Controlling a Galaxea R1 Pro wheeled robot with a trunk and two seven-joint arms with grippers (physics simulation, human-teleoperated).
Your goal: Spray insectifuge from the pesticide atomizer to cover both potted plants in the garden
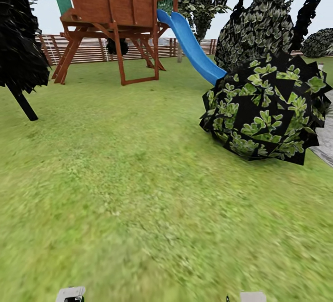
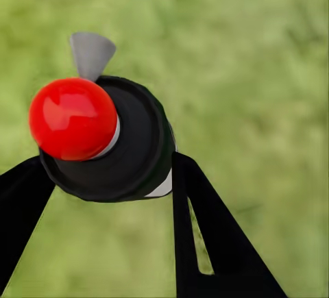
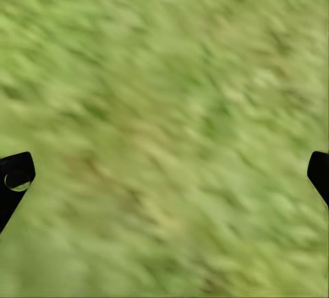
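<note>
Home back garden, play area incl. Wide green lawn (image 1: 115,191) across most of head view, blurred grass also under both wrist cams. Wooden play tower (image 1: 113,10) on braced legs w/ green panel at one side and blue slide (image 1: 192,47) running down to the grass. Brown slatted fence (image 1: 92,48) along the far edge, pale sky above. Big round dark bush (image 1: 266,110) w/ light-green leaves near right, taller leafy shrubs behind it, dark tree (image 1: 18,47) at left. Strip of grey paving (image 1: 326,142) at right edge.
</note>
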